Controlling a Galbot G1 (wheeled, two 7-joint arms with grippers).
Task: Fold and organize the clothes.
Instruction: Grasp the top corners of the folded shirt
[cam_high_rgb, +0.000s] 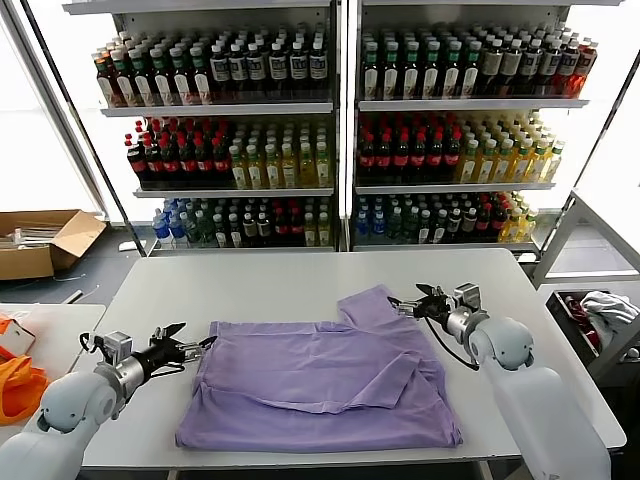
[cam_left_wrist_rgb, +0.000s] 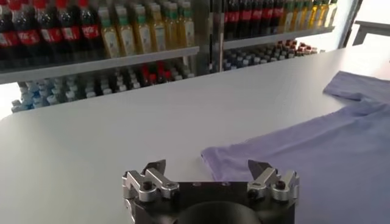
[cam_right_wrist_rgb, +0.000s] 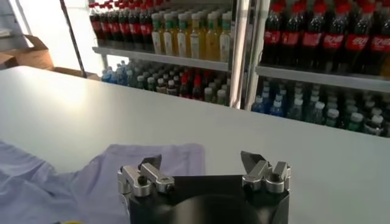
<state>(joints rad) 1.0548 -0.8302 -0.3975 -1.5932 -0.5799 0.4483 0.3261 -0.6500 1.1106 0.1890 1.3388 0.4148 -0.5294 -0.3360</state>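
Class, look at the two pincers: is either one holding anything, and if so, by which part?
Nothing is held. The left pincer and right pincer are both open beside the lavender T-shirt.

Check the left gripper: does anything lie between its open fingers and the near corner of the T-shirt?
Nothing. In the left wrist view, only bare white table separates the left gripper from the T-shirt corner; its fingers are open and apart from the cloth.

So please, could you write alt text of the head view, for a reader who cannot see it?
A lavender T-shirt lies partly folded on a white table, with the open left gripper at its left edge and the open right gripper at its far right sleeve. Shelves of bottled drinks stand behind the table.
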